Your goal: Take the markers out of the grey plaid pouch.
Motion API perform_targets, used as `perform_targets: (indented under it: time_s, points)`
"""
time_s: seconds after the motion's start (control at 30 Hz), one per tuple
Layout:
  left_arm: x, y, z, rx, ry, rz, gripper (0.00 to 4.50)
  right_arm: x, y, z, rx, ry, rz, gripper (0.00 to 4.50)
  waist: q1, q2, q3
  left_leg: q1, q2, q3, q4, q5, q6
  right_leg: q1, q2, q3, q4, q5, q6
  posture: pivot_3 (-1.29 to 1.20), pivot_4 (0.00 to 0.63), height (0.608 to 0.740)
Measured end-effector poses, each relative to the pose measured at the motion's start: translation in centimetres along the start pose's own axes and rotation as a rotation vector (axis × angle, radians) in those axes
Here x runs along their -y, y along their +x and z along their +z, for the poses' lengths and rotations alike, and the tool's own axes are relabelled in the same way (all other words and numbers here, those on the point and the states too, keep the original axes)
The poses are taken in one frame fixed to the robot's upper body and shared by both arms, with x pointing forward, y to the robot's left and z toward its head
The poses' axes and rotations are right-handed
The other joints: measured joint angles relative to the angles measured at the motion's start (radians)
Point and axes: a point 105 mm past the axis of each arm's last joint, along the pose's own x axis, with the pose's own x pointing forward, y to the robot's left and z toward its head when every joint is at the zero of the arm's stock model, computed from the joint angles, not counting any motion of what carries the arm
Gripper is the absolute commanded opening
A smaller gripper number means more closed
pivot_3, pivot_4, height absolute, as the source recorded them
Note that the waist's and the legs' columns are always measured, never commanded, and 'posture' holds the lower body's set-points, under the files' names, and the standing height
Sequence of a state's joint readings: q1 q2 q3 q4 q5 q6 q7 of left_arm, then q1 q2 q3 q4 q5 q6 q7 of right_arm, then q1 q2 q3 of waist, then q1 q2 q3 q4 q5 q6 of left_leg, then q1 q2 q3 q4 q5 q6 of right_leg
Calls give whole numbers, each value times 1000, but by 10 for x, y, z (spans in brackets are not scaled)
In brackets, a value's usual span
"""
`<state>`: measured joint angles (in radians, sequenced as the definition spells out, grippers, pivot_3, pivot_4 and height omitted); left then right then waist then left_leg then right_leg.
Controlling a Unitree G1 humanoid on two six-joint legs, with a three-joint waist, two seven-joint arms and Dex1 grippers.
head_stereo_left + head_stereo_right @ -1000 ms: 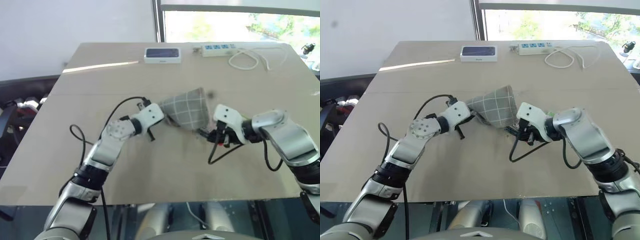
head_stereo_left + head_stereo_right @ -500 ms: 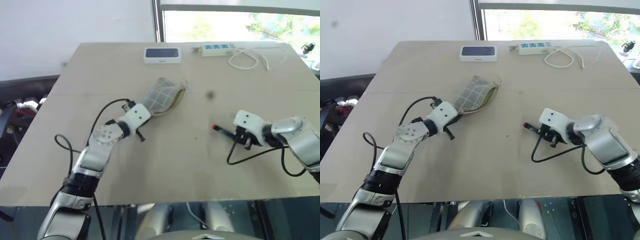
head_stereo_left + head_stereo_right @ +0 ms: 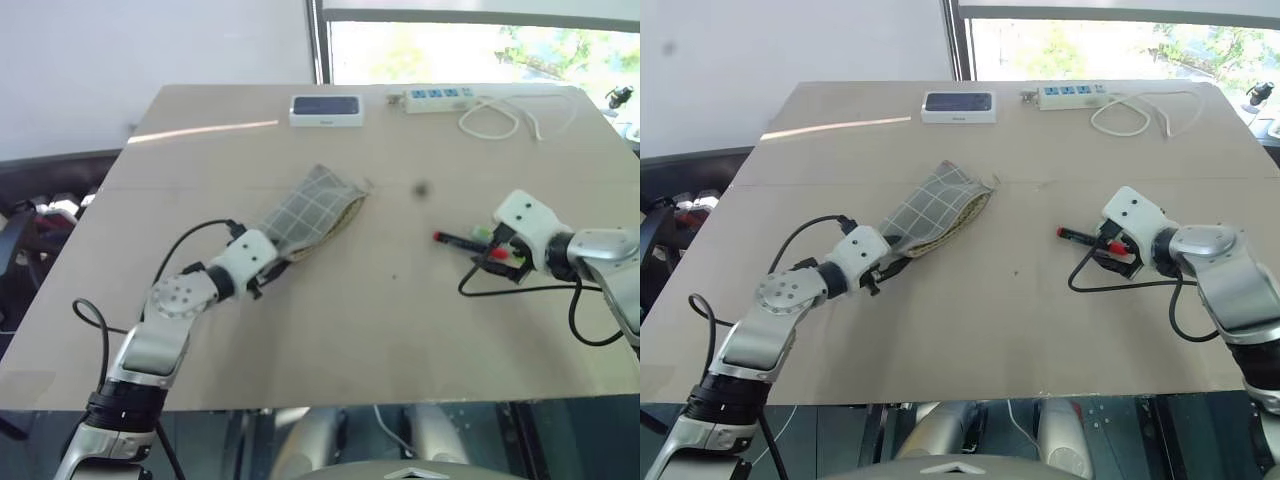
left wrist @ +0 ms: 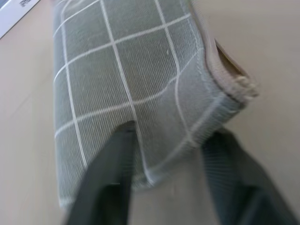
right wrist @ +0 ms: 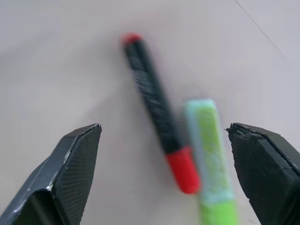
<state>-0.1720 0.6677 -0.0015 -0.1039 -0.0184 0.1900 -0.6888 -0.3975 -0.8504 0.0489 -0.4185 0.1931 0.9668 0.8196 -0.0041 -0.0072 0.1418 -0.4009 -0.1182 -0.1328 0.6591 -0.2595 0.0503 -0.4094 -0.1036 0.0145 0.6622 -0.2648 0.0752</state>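
The grey plaid pouch lies flat on the table, slanting from the middle toward the near left, its open zipper edge facing right. My left gripper is at the pouch's near end. In the left wrist view its fingers stand apart on either side of that end, open. Two markers lie on the table to the right: a black one with red ends and a green one. My right gripper hovers just over them, wide open and holding nothing.
A white device with a dark screen and a white power strip with its coiled cord sit along the table's far edge. The right arm's black cable loops over the table near the markers.
The arms have drawn apart. The left dragged the pouch left and laid it flat. The right carried markers to the right. Both grippers have opened, and the markers now lie loose on the table.
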Motion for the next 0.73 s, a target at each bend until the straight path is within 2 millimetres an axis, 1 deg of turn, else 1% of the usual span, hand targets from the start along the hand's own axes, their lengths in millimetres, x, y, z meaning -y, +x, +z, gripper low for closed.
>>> perform_targets:
  time_s: [0.07, 0.13, 0.17, 0.23, 0.27, 0.33, 0.37, 0.4, 0.47, 0.53, 0.63, 0.73]
  points:
    - [-4, -9, -5, 1, 2, 9, 3287, -16, -3, 12, 92, 33, 65, 4500, -3, 0, 0, 0, 0, 0, -1, 0, 0, 0, 0, 0, 0, 0, 0, 0, 150, 738]
    - [-12, -22, -20, -45, 4, 37, 3287, -33, -8, 13, 135, 45, 139, 4500, -2, 0, 0, 1, 0, 0, -1, 0, 0, 0, 0, 0, 0, 0, 0, 0, 150, 738]
    - [-21, -32, -32, -87, -5, 69, 3287, -42, -12, 8, 143, 63, 173, 4500, 0, 0, 0, 1, 0, 0, -2, 0, 0, 0, 0, 0, 0, 0, 0, 0, 150, 738]
    - [-31, -44, -43, -114, -23, 113, 3287, -48, -14, 1, 154, 95, 193, 4500, 3, 0, 0, 2, 0, 0, -1, 0, 0, 1, 0, 0, 0, 0, 0, 0, 150, 738]
    - [-34, -53, -49, -123, -58, 131, 3287, -50, -16, -5, 168, 112, 199, 4500, 5, 0, 0, 2, 0, 0, -1, 0, 0, 1, 0, 0, 0, 0, 0, 0, 150, 738]
    - [-31, -60, -55, -125, -128, 126, 3287, -52, -18, -12, 176, 127, 200, 4500, 8, 0, 0, 3, 0, 1, -1, 0, 0, 1, 0, 0, 0, 0, 0, 0, 150, 738]
    - [-24, -63, -55, -112, -199, 104, 3287, -53, -20, -18, 187, 131, 203, 4500, 10, 0, 0, 3, 0, 0, -1, 0, 0, 1, 0, 0, 0, 0, 0, 0, 150, 738]
    - [-13, -65, -51, -80, -275, 74, 3287, -54, -24, -25, 195, 138, 206, 4500, 12, 0, 0, 3, 0, 0, -1, 0, 0, 2, 0, 0, 0, 0, 0, 0, 150, 738]
    - [9, -68, -43, -39, -382, 7, 3287, -56, -27, -44, 182, 186, 215, 4500, 17, 0, 0, 3, 0, 1, -1, -1, 1, 2, -1, 0, -1, 0, 0, 0, 150, 738]
    - [21, -71, -36, -22, -461, -25, 3287, -55, -30, -63, 167, 227, 213, 4500, 18, 0, 0, 4, 0, 0, -1, -1, 1, 2, 0, 0, 0, 0, 0, 0, 150, 738]
    - [34, -84, -30, -26, -538, -59, 3287, -42, -37, -87, 166, 272, 168, 4500, 15, 1, 0, 8, 1, 2, -2, -1, 1, 6, 0, 1, 1, 0, 0, 0, 150, 738]
    - [49, -94, -29, -49, -588, -103, 3287, -32, -45, -97, 193, 274, 142, 4500, 15, 1, 1, 15, 1, 2, -5, -3, 4, 12, 0, 2, -1, 0, 0, 0, 150, 738]
